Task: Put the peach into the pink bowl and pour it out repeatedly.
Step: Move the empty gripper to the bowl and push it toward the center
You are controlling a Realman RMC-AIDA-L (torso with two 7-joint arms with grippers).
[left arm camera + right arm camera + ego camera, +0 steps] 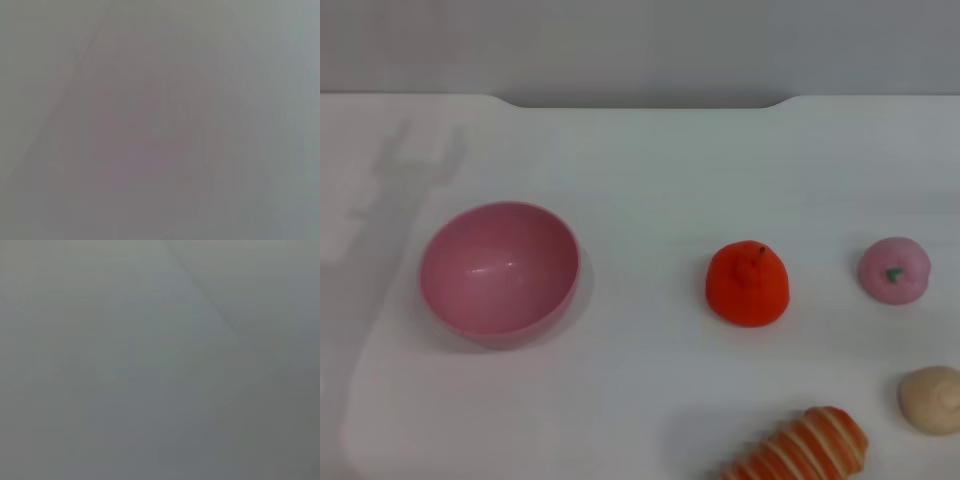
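Head view: a white bench point(640, 400) fills the scene, its far edge running below a grey wall. The pink bowl point(500, 270) sits toward the bench's left side, standing upright, its opening facing up, with nothing inside. Well apart from it, toward the right edge, lies the peach point(894, 269), small and pale pink, its green stem mark facing up. Between bowl and peach, nearer the peach, sits a bright orange-red fruit point(748, 284). Near the right edge, closer to the front, rests a beige round lump point(931, 399). An orange-and-white striped item point(805, 452) lies at the front edge, partly cut off. No gripper or arm appears here.

Left wrist view: only a flat, blurred grey-mauve surface; the left gripper is not seen, so its state cannot be told.

Right wrist view: only a flat grey surface; the right gripper is likewise unseen.
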